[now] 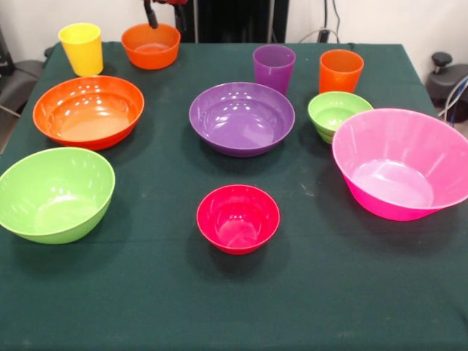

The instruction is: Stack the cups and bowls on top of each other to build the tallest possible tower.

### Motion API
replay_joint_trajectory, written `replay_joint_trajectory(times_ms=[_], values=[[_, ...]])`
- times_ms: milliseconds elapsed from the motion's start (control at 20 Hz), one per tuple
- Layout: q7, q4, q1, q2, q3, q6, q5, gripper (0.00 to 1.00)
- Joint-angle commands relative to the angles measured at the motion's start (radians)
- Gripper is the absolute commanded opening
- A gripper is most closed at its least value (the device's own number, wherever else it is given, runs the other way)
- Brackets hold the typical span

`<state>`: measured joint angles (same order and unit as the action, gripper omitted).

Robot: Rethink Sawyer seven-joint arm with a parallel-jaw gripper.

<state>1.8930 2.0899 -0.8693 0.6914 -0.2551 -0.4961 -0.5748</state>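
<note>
Only the tip of my gripper (152, 13) shows at the top edge, just above the small orange bowl (151, 45) at the far left. The small red-magenta bowl (238, 218) stands alone at the near middle, empty. The large purple bowl (242, 118) is at the centre, the large orange bowl (88, 111) to its left and the large lime green bowl (55, 194) at the near left. The huge pink bowl (401, 162) is at the right, with the small green bowl (338, 114) behind it. The yellow cup (81, 48), purple cup (273, 67) and orange cup (341, 71) stand upright along the back. Nothing is stacked.
The dark green tablecloth (146, 292) covers the table. The robot's black pedestal (234, 20) stands behind the far edge. A black object (447, 77) sits off the table at the right.
</note>
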Motion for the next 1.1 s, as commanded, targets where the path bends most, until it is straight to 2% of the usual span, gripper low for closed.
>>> replay_joint_trajectory(times_ms=[50, 450, 1100], values=[[-0.027, -0.028, 0.011, -0.105, -0.046, 0.087, -0.079, 1.0], [-0.007, -0.087, 0.018, -0.208, -0.035, 0.155, -0.12, 1.0], [0.002, -0.143, 0.034, -0.272, -0.021, 0.202, -0.147, 1.0]])
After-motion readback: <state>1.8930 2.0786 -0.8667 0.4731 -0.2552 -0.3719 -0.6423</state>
